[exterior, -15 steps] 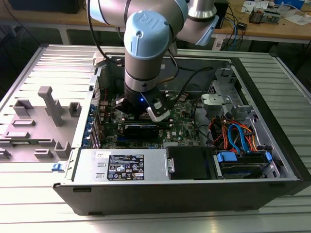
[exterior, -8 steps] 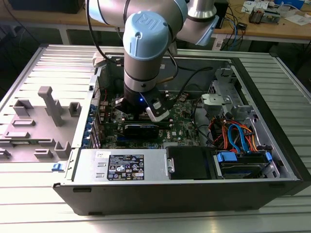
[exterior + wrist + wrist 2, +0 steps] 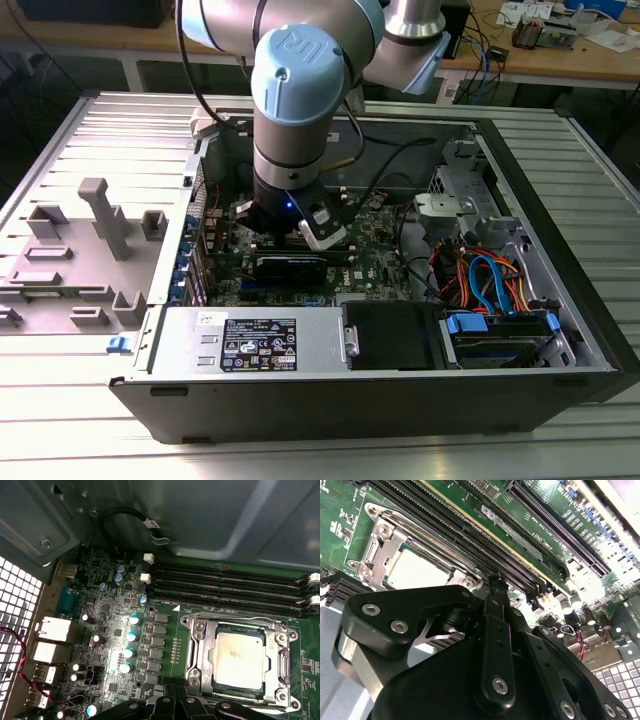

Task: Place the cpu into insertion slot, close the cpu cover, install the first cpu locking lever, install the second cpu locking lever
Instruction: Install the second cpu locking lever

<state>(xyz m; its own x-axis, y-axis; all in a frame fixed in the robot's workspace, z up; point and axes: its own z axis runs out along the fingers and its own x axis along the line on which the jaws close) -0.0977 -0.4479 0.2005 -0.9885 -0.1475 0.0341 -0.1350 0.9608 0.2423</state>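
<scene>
Exterior view, from its left to its right: a grey fixture tray with upright pegs lies on the ribbed metal table, beside an open computer case. The robot arm reaches down into the case over the green circuit board, hiding the socket from this camera. Toward the exterior view's right sit orange and blue cables and a drive bay.

First wrist view: rear port blocks and a row of capacitors, then four long memory slots, then the insertion slot, its silver rim visible. The cpu lies seated inside it, metal top up. The cpu cover lies closed down around the chip, which shows through its window.

Second wrist view: the same socket from a low angle, with the cpu in its frame and the gripper just beside it, fingers drawn together into one narrow tip, clamped on nothing.
</scene>
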